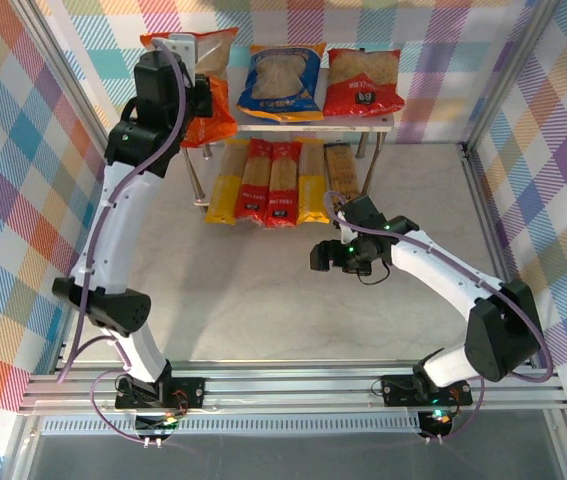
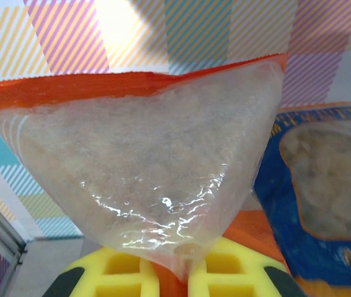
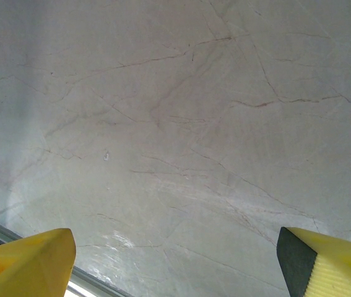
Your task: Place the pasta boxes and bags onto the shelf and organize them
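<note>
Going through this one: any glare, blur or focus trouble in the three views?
Left wrist: the orange bag is so near the lens that it reads soft, with white glints on its clear film; the blue bag beside it is blurred. Right wrist: the tabletop is dimmer at left, one small sheen low down. Top external: sharp, even light, shade under the shelf.

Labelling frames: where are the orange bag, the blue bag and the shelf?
orange bag [image 2: 144, 154], left wrist view, clear window.
blue bag [image 1: 281, 78], top external view, clear window.
shelf [image 1: 373, 121], top external view, upper board's front edge.
</note>
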`<state>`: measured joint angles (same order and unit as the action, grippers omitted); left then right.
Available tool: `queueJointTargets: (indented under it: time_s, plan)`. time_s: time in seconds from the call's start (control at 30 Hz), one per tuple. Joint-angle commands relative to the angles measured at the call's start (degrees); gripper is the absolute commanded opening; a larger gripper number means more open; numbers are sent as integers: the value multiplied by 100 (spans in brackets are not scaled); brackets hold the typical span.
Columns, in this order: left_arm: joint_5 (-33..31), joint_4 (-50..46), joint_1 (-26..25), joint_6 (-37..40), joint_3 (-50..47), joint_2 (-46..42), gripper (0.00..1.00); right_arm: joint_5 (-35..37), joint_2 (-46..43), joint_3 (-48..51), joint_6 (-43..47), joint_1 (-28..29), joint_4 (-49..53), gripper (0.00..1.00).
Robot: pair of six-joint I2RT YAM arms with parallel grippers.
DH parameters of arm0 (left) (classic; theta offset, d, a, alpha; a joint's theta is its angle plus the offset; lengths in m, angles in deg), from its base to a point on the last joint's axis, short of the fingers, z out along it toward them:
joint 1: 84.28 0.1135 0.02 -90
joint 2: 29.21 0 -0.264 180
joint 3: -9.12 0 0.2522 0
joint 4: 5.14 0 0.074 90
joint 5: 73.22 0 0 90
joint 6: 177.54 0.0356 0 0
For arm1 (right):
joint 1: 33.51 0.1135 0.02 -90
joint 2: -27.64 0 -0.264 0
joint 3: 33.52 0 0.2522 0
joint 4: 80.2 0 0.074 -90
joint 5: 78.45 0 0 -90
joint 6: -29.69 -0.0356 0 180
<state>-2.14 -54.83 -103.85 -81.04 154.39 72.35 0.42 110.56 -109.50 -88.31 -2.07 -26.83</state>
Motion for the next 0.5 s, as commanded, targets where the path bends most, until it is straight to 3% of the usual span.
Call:
queueJointTargets:
  time_s: [0.0,0.13,0.47]
  plan:
    - [37,1330,85,326,894,250,0,-73,106,-176,86,-33,117,86]
    - [194,1473,138,414,1353,713,0,-55,162,-177,90,-33,117,86]
    - [238,1705,278,582,1384,1145,0,-34,331,-231,115,-42,142,86]
